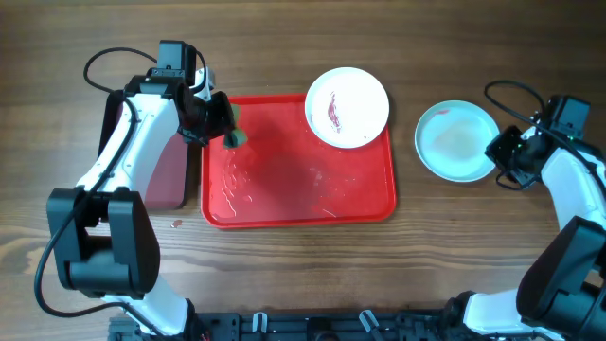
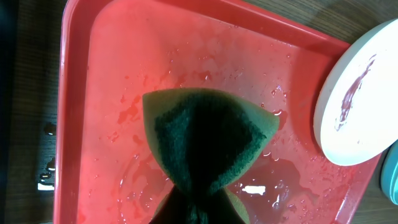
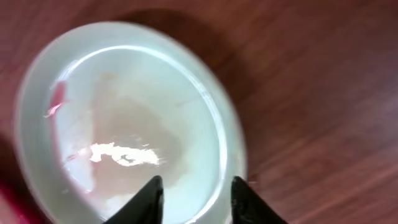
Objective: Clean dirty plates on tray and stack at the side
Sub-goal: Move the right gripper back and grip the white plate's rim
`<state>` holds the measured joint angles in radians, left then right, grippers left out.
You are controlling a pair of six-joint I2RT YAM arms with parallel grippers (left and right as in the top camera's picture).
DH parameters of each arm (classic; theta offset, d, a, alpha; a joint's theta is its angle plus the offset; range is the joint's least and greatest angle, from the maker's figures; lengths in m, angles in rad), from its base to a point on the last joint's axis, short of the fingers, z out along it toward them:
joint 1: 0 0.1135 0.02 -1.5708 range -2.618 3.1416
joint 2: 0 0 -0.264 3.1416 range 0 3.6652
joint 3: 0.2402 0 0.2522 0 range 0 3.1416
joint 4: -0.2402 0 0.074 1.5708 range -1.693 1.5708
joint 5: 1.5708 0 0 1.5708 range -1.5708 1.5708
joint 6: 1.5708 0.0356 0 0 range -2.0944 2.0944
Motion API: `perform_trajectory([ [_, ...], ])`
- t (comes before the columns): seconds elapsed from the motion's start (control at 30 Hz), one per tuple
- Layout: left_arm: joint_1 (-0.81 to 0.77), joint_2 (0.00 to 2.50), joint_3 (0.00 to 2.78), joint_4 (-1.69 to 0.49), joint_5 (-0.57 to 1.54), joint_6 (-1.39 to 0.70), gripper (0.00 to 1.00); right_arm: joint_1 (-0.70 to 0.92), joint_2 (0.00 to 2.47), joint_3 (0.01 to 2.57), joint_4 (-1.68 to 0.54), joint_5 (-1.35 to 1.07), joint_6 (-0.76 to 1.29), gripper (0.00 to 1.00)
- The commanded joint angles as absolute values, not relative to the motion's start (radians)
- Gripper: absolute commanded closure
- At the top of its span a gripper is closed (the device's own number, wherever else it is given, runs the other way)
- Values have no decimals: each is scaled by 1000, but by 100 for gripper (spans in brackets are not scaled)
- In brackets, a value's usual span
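The red tray (image 1: pixel 298 220) lies mid-table, wet and smeared; its rim also shows in the left wrist view (image 2: pixel 74 124). A white plate (image 1: pixel 347 106) with red sauce rests on the tray's far right corner, seen too in the left wrist view (image 2: pixel 351 106). A pale blue plate (image 1: pixel 456 140) with faint red smears sits on the table right of the tray. My left gripper (image 1: pixel 213 118) is shut on a green sponge (image 2: pixel 208 137) over the tray's far left corner. My right gripper (image 3: pixel 198 199) is open, its fingers on either side of the blue plate's (image 3: pixel 124 112) right rim. No third plate shows.
A narrower maroon tray (image 1: pixel 161 175) lies left of the red tray, partly under my left arm. Cables loop at the far left and far right of the wooden table.
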<state>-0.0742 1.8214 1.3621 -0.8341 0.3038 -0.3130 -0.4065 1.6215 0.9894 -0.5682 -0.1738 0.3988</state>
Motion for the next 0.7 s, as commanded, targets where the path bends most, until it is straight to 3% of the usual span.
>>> perform_trajectory([
  [0.0, -75, 1829, 1356, -831, 294, -322, 96, -332, 1618, 1032, -562, -280, 343, 60],
  [0.1, -75, 1829, 1356, -831, 294, -323, 96, -164, 1574, 1124, -561, -281, 318, 45],
  [0.27, -75, 1829, 1356, -832, 294, -323, 96, 122, 1641, 1139, -489, -107, 579, 45],
  [0.33, -75, 1829, 1356, -832, 294, -322, 96, 178, 1710, 1137, -491, -73, 662, 49],
  [0.37, -75, 1829, 1356, -832, 294, -322, 96, 192, 1748, 1137, -485, -75, 695, 55],
  [0.4, -75, 1829, 1356, -832, 294, -322, 96, 208, 1794, 1137, -473, -75, 711, 66],
  [0.57, -75, 1829, 1356, -832, 294, -323, 96, 265, 1900, 1137, -426, -112, 706, 76],
  [0.67, -75, 1829, 1356, -832, 294, -323, 96, 286, 1900, 1137, -435, -112, 680, 88],
])
